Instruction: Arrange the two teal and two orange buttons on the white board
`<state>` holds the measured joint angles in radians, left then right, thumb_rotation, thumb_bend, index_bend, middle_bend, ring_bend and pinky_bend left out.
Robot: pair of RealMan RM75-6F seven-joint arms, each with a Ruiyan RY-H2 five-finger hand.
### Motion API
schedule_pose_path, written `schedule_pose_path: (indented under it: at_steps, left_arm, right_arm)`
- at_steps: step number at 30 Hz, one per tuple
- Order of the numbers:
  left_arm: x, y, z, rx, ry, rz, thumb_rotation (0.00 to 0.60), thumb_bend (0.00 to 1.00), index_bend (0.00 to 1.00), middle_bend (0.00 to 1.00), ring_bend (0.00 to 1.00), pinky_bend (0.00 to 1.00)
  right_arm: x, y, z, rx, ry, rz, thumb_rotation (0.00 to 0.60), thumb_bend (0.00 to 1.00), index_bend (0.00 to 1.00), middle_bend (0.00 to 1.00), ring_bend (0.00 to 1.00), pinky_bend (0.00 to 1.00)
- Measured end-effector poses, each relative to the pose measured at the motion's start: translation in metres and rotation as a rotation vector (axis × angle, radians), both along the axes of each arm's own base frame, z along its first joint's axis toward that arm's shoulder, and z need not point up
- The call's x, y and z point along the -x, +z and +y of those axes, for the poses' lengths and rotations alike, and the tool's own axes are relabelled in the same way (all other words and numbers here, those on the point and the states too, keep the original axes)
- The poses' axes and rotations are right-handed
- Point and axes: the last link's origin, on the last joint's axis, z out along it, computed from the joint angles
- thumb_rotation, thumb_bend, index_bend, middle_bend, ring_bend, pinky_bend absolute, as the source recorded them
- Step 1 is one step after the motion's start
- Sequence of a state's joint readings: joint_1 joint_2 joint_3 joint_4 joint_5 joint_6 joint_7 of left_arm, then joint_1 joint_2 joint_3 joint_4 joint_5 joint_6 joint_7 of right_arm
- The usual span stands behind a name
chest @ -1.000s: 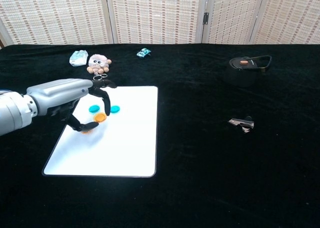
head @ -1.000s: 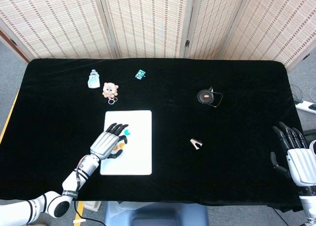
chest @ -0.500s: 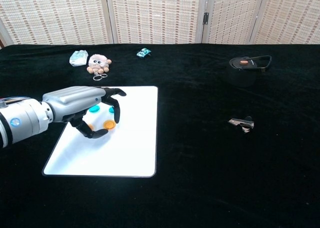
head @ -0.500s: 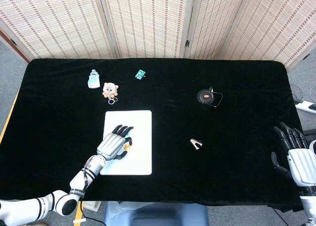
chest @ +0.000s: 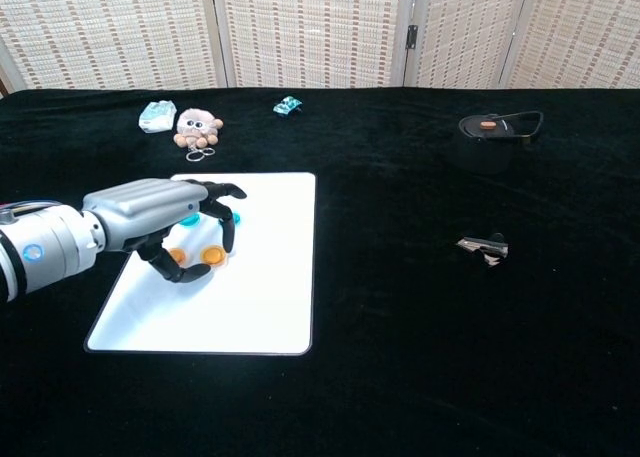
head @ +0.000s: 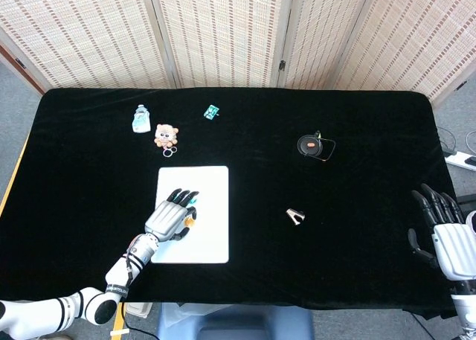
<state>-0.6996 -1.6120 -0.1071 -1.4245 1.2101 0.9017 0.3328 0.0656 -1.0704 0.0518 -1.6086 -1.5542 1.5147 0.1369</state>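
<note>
The white board point(chest: 270, 277) point(head: 212, 206) lies left of centre on the black table. My left hand point(chest: 160, 222) point(head: 169, 219) arches over its left half, fingers spread and bent down. Two orange buttons point(chest: 177, 255) point(chest: 213, 253) lie side by side on the board under the hand, the right one between a fingertip and the thumb. Two teal buttons point(chest: 188, 220) point(chest: 232, 217) peek out behind the fingers. The head view shows only one orange button point(head: 190, 222) and a teal one point(head: 193, 199) beside the fingers. My right hand point(head: 446, 232) hangs open off the table's right edge, holding nothing.
At the back left sit a plush keychain point(chest: 197, 127), a small packet point(chest: 157, 115) and a teal clip point(chest: 288, 105). A black round case point(chest: 495, 127) is at the back right, and a metal clip point(chest: 483, 246) lies right of the board.
My left hand lowered slightly over the buttons. The two orange buttons now lie side by side under it. The right hand has not moved.
</note>
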Motion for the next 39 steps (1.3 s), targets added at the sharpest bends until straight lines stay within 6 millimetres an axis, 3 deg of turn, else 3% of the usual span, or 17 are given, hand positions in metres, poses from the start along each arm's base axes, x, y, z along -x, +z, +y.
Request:
schedule_pose_path:
  at_steps: [12, 18, 24, 29, 35, 39]
  left_arm:
    - [-0.002, 0.005, 0.0, -0.008, 0.009, -0.037, 0.6, 0.45, 0.32, 0.07, 0.0, 0.0]
    - [0.001, 0.041, 0.002, -0.089, 0.038, -0.127, 0.6, 0.45, 0.3, 0.07, 0.0, 0.0]
    - [0.031, 0.097, 0.0, -0.249, 0.117, -0.178, 0.6, 0.45, 0.29, 0.07, 0.0, 0.0]
    - [0.066, 0.137, -0.016, -0.4, 0.202, -0.174, 0.6, 0.45, 0.29, 0.07, 0.0, 0.0]
    - [0.105, 0.165, -0.053, -0.537, 0.274, -0.113, 0.6, 0.45, 0.29, 0.07, 0.0, 0.0]
    - [0.123, 0.173, -0.08, -0.579, 0.305, -0.075, 0.6, 0.45, 0.28, 0.07, 0.0, 0.0]
  right_arm:
    - [0.0, 0.001, 0.0, 0.006, -0.001, -0.001, 0.546, 0.59, 0.0, 0.0, 0.02, 0.0]
    - [0.0, 0.006, 0.0, 0.013, 0.0, -0.004, 0.545, 0.59, 0.0, 0.0, 0.04, 0.0]
    - [0.004, 0.01, 0.001, 0.01, -0.013, -0.019, 0.598, 0.59, 0.0, 0.0, 0.04, 0.0]
    - [0.01, 0.006, 0.003, -0.028, -0.03, -0.054, 0.599, 0.59, 0.0, 0.0, 0.02, 0.0]
    - [0.012, -0.001, 0.004, -0.081, -0.027, -0.067, 0.599, 0.59, 0.0, 0.0, 0.01, 0.0]
    - [0.01, -0.005, 0.006, -0.092, -0.01, -0.07, 0.6, 0.58, 0.0, 0.0, 0.01, 0.0]
